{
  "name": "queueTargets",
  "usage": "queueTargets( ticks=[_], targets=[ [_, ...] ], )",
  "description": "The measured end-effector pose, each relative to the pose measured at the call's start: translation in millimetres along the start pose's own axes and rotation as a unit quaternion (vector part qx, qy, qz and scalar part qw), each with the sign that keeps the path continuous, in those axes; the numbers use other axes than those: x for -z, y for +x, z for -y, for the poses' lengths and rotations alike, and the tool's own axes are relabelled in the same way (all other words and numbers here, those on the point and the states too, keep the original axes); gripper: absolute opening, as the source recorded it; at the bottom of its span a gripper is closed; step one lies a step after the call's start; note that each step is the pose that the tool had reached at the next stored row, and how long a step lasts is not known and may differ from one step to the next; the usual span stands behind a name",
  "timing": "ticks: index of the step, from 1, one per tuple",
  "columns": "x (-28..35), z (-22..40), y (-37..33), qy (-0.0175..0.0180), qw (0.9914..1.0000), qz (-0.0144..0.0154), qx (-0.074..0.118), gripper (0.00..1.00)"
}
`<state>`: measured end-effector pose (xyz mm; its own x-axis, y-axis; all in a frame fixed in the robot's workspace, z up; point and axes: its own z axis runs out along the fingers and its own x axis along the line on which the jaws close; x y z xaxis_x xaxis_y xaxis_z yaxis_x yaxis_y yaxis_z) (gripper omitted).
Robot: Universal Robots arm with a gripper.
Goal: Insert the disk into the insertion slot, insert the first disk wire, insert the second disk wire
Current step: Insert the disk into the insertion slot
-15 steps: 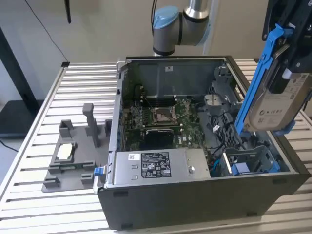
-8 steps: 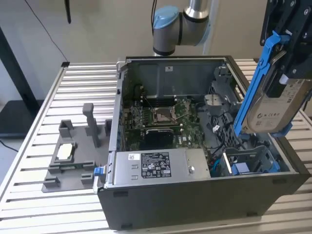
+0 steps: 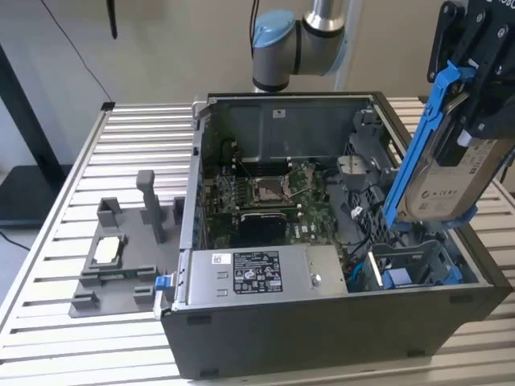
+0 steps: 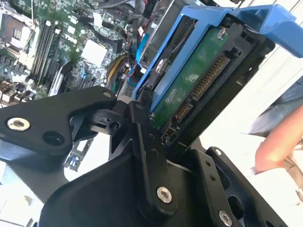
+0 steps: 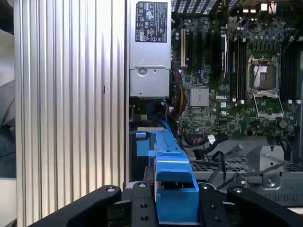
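Nearest in the exterior view stands the dark computer case, open on top, on the ribbed metal surface. Just inside its near wall lies the silver power supply. Beside that, toward the exterior view's right, is the grey drive cage with the insertion slot, blue-edged. The slot's depth is hidden by the cage walls.

Above the cage hangs the disk, tilted steeply in its blue carrier. Its lower end is just over the slot and not in it. Whether it touches the cage cannot be told. The gripper holds the disk's upper end, and the picture's edge cuts off the gripper's far side. In the second wrist view the black fingers are clenched on the carrier, with the disk's green board and connector facing the camera. In the first wrist view the carrier sits between the black fingers.

On the exterior view's left, outside the case, a grey fixture rests on the surface.

Farther in lies the green motherboard with its square processor socket. Black cables trail between it and the cage, and which of them serve the disk cannot be made out. Past the case's far wall rises the arm's blue-capped joint. A person's arm shows blurred beyond the disk in the second wrist view.
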<state>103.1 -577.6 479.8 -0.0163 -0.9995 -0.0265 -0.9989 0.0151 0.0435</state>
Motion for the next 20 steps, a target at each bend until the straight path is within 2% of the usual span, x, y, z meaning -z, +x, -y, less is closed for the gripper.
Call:
queueTargets(
  ticks=[4, 11, 20],
  targets=[
    [-4.1, 3.7, 0.2, -0.0026, 0.99999, -0.0002, 0.004, 0.33],
    [-13.3, 7.4, 1.7, -0.0029, 0.99998, -0.0003, 0.006, 0.32],
    [-28.9, 11.8, 3.2, -0.0043, 0.99997, -0.0005, 0.006, 0.32]
  ],
)
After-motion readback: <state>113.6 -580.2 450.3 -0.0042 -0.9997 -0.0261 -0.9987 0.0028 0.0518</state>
